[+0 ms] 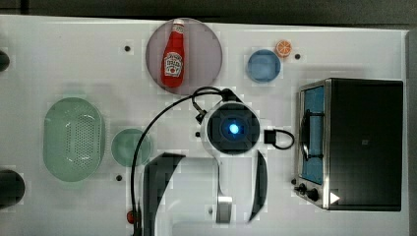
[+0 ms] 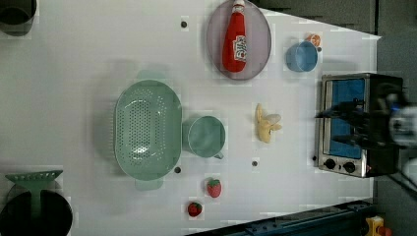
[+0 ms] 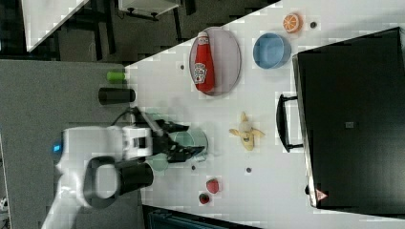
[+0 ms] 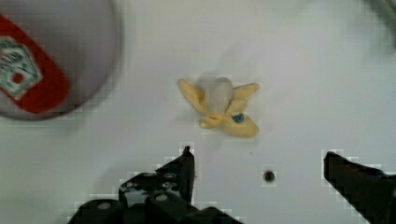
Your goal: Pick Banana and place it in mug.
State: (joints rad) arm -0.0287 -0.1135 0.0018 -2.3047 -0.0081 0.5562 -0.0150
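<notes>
Pincer [image 4: 257, 163] is hanging wide open above the white surface [image 4: 327, 70], gripping nothing; peeled yellow banana [image 4: 222, 105] is lying apart from small pale-green mug [image 2: 205, 136].

a lab: white table [image 1: 74, 54] of toy food, toaster oven [image 1: 351, 142].

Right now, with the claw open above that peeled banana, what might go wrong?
The banana lies flat with its peel flaps splayed, so the open gripper might pinch just a flap and let it slip. The mug looks hardly wider than the banana, so it may catch on the rim or hang out. The mug also sits right against the green basket, so a drop slightly off could land there instead.
</notes>
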